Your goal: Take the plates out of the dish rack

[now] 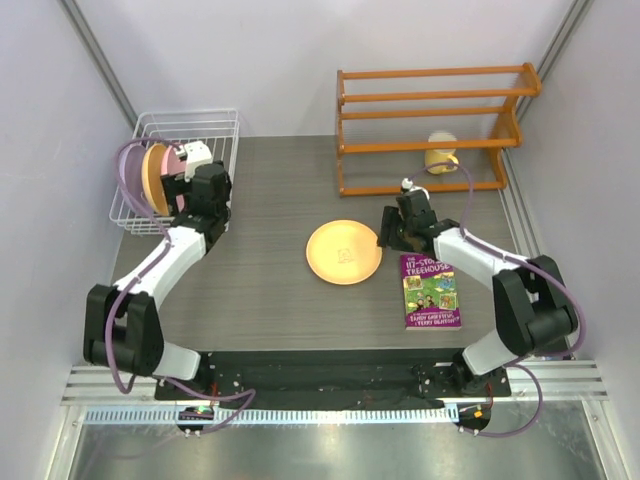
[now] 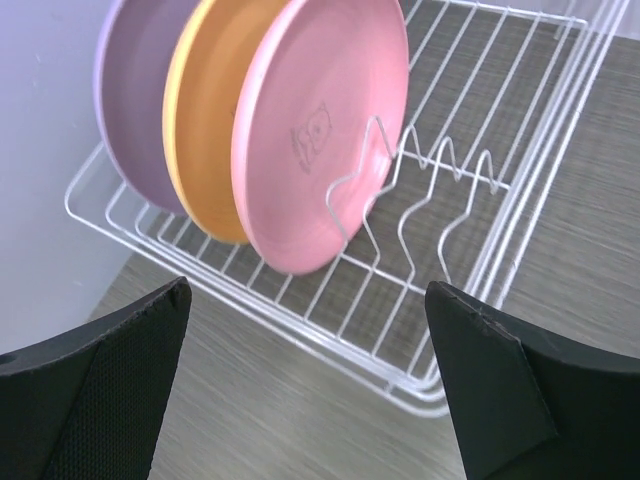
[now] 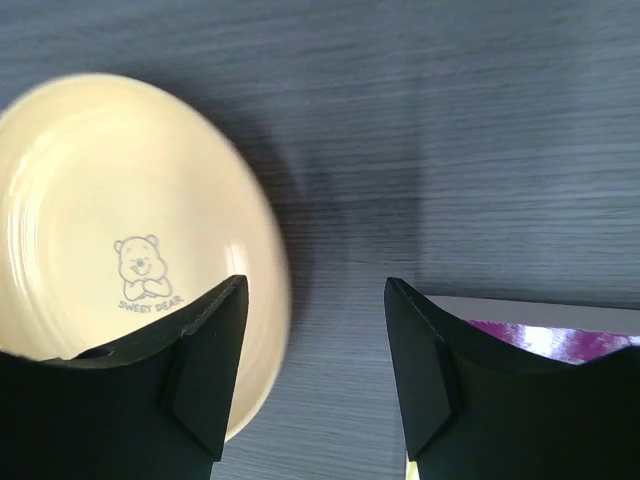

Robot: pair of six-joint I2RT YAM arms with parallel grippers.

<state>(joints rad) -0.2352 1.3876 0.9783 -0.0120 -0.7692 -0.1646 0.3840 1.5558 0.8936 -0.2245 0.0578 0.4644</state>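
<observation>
Two black and white robot arms work over a dark grey wood-grain table (image 1: 280,190), seen from above. Four plates are in view.

Three of them stand on edge, close together, in the white wire dish rack (image 1: 222,130) at the table's far left corner. In the left wrist view they run from left to right as one lavender plate (image 2: 135,100), one orange-yellow plate (image 2: 205,130) and one pink plate (image 2: 320,130). The pink plate has a faint bear drawing on its face and leans against the upright wire tines.

The left gripper (image 2: 305,390) hangs over the right part of the rack. Its two fingers are spread wide and nothing is between them.

The fourth plate, the second orange-yellow plate (image 1: 343,252), lies flat near the middle of the table, outside the rack. It has a small bear printed on it above the words "SWEET DEAR".

The right gripper (image 3: 315,370) is at this plate's right edge. Its two fingers are parted, with bare table between them, and one finger overlaps the plate's rim in the wrist view. It grips nothing.

One purple book (image 1: 430,290) lies just to the right of that plate. One orange wooden shelf rack (image 1: 430,125) stands at the far right, with one yellow mug (image 1: 441,152) inside it.
</observation>
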